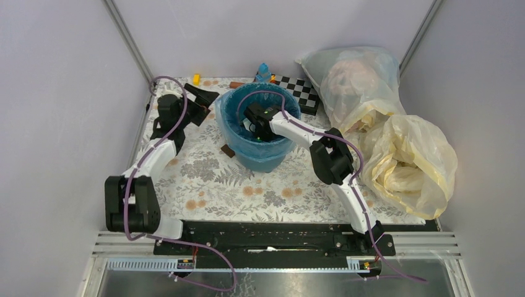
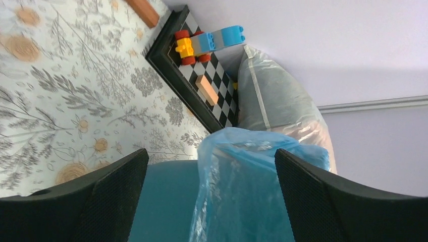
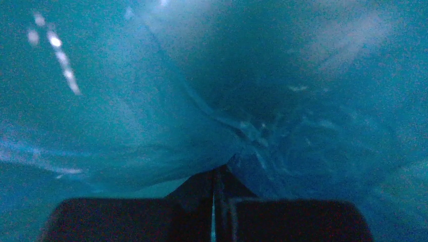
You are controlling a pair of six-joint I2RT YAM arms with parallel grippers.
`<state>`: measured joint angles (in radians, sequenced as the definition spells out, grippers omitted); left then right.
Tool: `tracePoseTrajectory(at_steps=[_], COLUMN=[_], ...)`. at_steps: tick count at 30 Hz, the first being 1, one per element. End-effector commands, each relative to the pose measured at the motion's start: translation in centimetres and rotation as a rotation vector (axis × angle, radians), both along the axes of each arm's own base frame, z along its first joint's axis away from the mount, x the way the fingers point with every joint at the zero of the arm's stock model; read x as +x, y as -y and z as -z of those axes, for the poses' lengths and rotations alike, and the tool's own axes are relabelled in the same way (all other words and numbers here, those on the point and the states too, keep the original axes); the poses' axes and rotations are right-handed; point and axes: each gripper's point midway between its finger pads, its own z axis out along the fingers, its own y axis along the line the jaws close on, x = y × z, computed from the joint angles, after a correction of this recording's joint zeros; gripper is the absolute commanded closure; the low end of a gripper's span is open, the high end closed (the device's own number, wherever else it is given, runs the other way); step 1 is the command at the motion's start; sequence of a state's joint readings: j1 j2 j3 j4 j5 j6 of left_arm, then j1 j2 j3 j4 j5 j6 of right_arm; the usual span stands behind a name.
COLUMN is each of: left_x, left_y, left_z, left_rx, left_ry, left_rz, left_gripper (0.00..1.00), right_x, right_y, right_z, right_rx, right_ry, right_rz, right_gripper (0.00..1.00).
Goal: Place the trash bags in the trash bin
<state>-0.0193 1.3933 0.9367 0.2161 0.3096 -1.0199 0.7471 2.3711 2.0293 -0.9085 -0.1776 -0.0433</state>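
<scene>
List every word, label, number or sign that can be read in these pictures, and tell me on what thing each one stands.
No readable text shows in any view. The round teal plastic bin, the thin translucent blue plastic bag in it, the black-and-white checkered board, the coloured toy bricks, the flowered tablecloth, the large clear stuffed bag and the pale-yellow bag carry no visible print.

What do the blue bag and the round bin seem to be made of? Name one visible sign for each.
The blue bag looks like thin plastic film: translucent, glossy, crinkled. The bin is probably rigid moulded plastic: smooth, opaque teal wall that holds its shape.
</scene>
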Motion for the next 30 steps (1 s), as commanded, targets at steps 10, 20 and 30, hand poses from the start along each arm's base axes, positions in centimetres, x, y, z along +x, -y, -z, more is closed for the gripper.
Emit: tracePoseTrajectory(at_steps=[10, 20, 30], left_x=[-0.4, -2.3, -4.8], left_y=[5.0, 0.7, -5.8], left_z=[10.5, 13.4, 8.9], left_rx=[-0.077, -0.005, -0.027], left_ry=[-0.211, -0.257, -0.137], left_rz=[0.027, -0.115, -0.306], left_gripper=[0.05, 0.04, 0.02], right_x=[0.0, 0.6, 1.4], right_y=[0.2, 0.0, -0.2], right_z=[3.2, 0.6, -2.9], right_rx=[-0.022, 0.004, 0.046], right_ry=[-0.047, 0.006, 0.075], right_rz=[0.024, 0.030, 0.065], right_gripper=[1.00, 1.00, 1.00])
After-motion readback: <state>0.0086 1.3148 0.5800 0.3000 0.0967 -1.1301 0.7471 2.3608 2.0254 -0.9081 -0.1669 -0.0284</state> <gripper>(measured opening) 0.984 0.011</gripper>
